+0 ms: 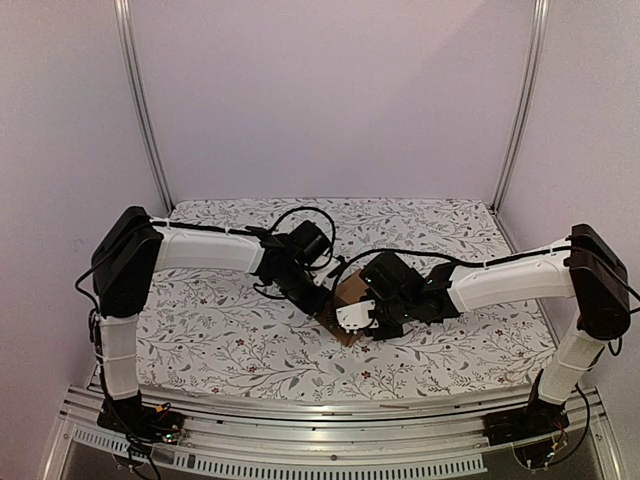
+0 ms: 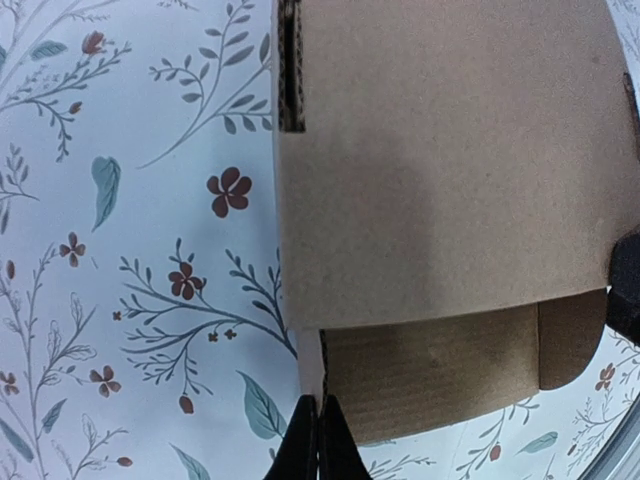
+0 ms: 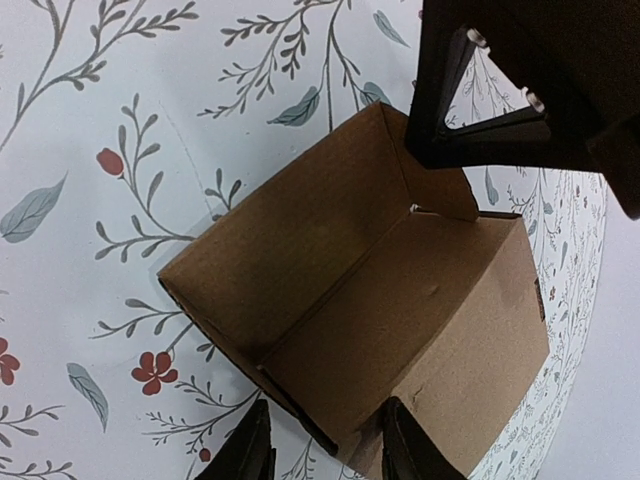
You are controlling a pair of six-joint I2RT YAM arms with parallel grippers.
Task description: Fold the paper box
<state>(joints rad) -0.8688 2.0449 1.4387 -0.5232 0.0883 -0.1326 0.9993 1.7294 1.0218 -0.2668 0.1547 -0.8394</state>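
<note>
Here, a plain brown corrugated paper box (image 3: 400, 300) is seen open on floral cloth (image 3: 100, 120); L gripper (image 2: 318, 420) clenched at 1 o'clock flap, R gripper (image 3: 327, 405) spread astride 6 o'clock corner.

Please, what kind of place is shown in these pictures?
Probably a robot test cell, not a home: a left arm and a right arm bolted to a metal rail, aluminium posts framing plain walls, and a floral cloth with a paper box on it.

From above, the right gripper (image 1: 352, 320) hides most of the paper box (image 1: 349, 292). In its wrist view, its fingertips (image 3: 250, 455) show at the bottom, astride the box's near corner.
</note>
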